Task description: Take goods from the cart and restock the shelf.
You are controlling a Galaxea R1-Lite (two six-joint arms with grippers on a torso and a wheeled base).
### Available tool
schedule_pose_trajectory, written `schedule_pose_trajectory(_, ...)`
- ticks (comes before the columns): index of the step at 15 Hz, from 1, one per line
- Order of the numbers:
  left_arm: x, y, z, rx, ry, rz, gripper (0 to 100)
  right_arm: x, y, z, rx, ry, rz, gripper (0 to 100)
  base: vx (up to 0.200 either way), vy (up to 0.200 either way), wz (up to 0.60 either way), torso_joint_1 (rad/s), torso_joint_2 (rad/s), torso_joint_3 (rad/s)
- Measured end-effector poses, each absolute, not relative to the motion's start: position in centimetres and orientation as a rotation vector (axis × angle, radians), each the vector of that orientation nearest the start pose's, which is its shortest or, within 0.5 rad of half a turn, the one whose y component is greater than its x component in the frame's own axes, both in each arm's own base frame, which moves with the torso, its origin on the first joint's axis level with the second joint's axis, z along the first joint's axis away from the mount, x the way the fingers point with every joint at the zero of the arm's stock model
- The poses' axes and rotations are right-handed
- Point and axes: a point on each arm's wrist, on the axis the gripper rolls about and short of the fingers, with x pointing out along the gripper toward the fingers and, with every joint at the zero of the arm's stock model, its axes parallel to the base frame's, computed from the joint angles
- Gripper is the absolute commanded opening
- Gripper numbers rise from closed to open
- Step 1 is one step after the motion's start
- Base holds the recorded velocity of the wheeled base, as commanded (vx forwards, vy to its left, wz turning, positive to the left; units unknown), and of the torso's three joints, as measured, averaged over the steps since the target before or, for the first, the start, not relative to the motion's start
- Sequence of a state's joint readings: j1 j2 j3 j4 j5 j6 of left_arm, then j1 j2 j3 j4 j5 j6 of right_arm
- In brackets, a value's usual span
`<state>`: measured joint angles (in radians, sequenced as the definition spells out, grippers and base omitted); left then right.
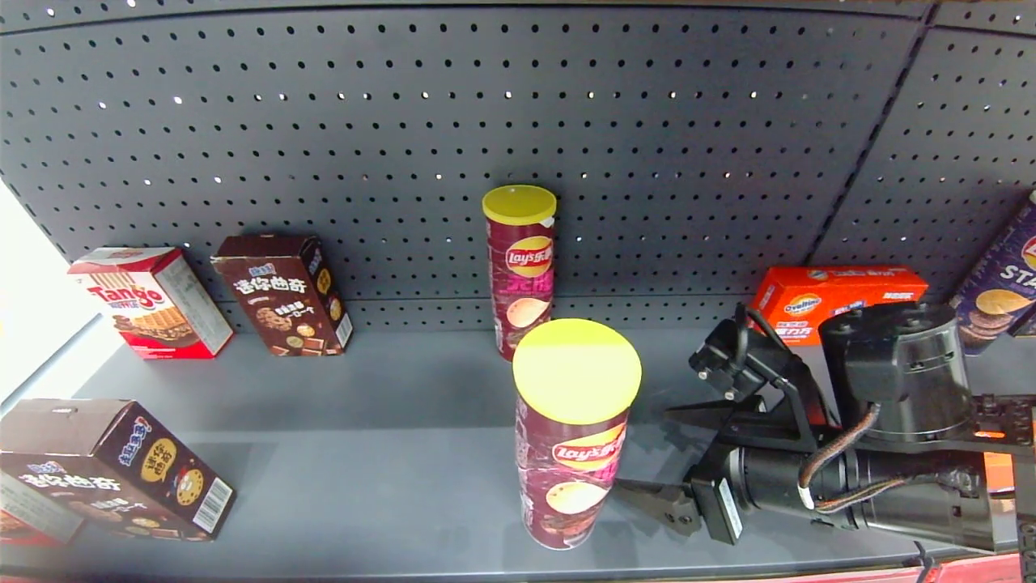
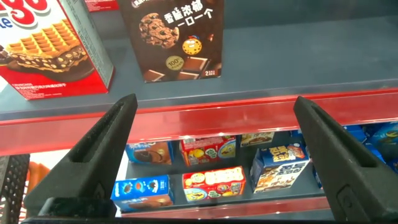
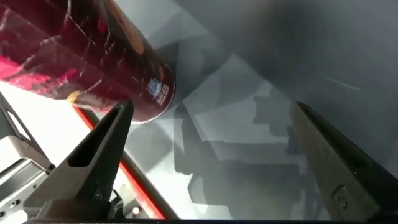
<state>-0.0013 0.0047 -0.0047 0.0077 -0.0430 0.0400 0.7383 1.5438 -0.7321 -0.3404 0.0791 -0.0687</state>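
The left claw (image 2: 211,102) hangs released, fingers spread wide, in front of the red front strip (image 2: 249,115) of the shelf (image 1: 364,437); between its fingers, in the lower part of its wrist view, small snack boxes (image 2: 211,183) sit on a lower level. In the head view, the near can (image 1: 575,429) of crisps stands upright at lower centre, close to the shelf's front edge, with its yellow lid on. Just to its right in the frame lies the right claw (image 1: 672,453), also released: its fingers are wide apart and point at the can without closing around it. The lower fingertip comes right up to the can's side, though I cannot tell whether it touches. In the right wrist view the can lies outside the gap, beyond one fingertip. At lower left a dark brown box (image 1: 121,465) stands upright near the front. Farther back, along the rear of the shelf, a red wafer box (image 1: 150,300) and a brown cookie box (image 1: 283,291) stand side by side at the left. The far can (image 1: 520,267) stands upright at centre, directly behind the near one and well apart from it. An orange box (image 1: 834,300) lies at the right, partly behind the arm, and a purple pack (image 1: 999,283) leans at the right edge. A dark pegboard panel (image 1: 486,105) fills the top of the frame.
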Motion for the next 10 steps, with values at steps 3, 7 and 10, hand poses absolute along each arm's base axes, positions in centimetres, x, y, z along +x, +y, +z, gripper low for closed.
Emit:
schedule_pose_trajectory(3,-2.28,-0.09,7.61,0.040,0.007,-0.044,100,19.14,17.80,17.83,-0.222,0.432,0.822,100,0.000,0.000,0.00,0.000,0.00,0.000)
schedule_pose_trajectory(7,-2.28,-0.09,7.61,0.040,0.007,-0.045,100,19.11,18.25,17.61,-0.229,0.438,0.835,100,0.000,0.000,0.00,0.000,0.00,0.000)
schedule_pose_trajectory(10,-2.28,-0.09,7.61,0.039,0.007,-0.045,100,18.85,18.55,17.54,-0.233,0.440,0.850,100,0.000,0.000,0.00,0.000,0.00,0.000)
